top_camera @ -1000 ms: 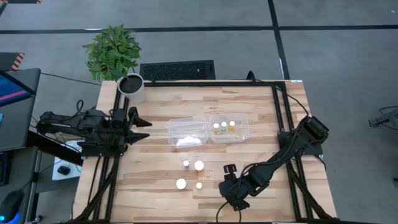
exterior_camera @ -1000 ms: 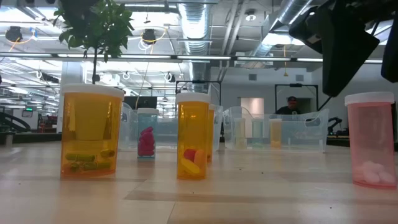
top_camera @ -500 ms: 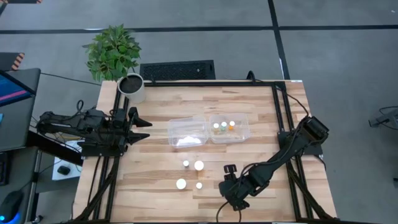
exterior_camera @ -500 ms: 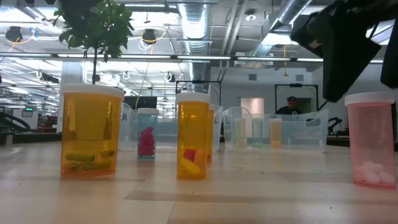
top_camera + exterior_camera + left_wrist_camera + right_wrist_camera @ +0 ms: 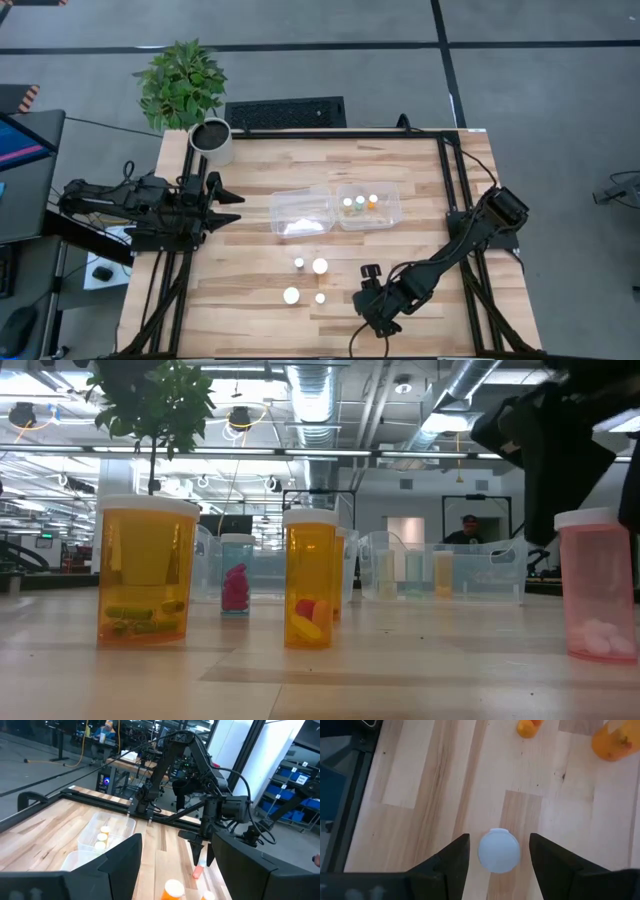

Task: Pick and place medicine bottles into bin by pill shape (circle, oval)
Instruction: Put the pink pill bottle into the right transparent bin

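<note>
While your right gripper hovered over the pink bottle, fingers wide and straddling its white cap without touching, the biggest risk was a bad descent: if you dropped off-centre, a finger could have clipped the cap and tipped the bottle, or rolled it toward the table's near edge. Closing too high could have pinched only the cap and let it slip out. That bottle stood alone, well apart from the bins and nearer the front edge than the four other loose bottles. Three bottles already sat in the right-hand bin; the left-hand bin beside it looked empty, hard to be sure. Judging pill shape, the pink one seemed to hold round white pills, so a wrong-bin drop was also possible. Your right arm reached low across the table from its far-right base, wrist pointed down at a tilt. Your left gripper was parked off to the bins' left, fingers spread, holding nothing.
</note>
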Controlling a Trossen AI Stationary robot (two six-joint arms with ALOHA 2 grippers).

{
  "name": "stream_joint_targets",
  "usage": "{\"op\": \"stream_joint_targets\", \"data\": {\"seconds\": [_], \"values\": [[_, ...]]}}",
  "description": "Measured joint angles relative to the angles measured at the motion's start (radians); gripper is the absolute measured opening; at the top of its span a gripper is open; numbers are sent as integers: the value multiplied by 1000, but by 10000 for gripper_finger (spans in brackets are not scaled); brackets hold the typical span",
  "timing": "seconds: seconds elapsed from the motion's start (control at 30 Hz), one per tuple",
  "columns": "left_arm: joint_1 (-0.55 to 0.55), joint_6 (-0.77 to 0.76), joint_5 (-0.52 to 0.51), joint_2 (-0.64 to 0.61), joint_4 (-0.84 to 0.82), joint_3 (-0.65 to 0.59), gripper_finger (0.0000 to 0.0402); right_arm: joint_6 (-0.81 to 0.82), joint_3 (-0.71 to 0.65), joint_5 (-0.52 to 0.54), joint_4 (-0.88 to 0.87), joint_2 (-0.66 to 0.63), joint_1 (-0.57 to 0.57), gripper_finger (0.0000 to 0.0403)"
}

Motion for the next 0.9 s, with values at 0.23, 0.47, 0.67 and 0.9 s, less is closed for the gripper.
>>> {"op": "stream_joint_targets", "data": {"seconds": [0.23,0.47,0.67,0.9], "values": [[0,0,0,0,0,0,235,1,-2,0,15,0,-7,212],[0,11,0,0,0,0,235,1,-2,-1,13,0,-7,210],[0,11,0,0,0,0,235,4,-2,-7,3,0,-7,174],[0,11,0,0,-1,0,235,4,-2,-6,-3,0,-7,139]]}}
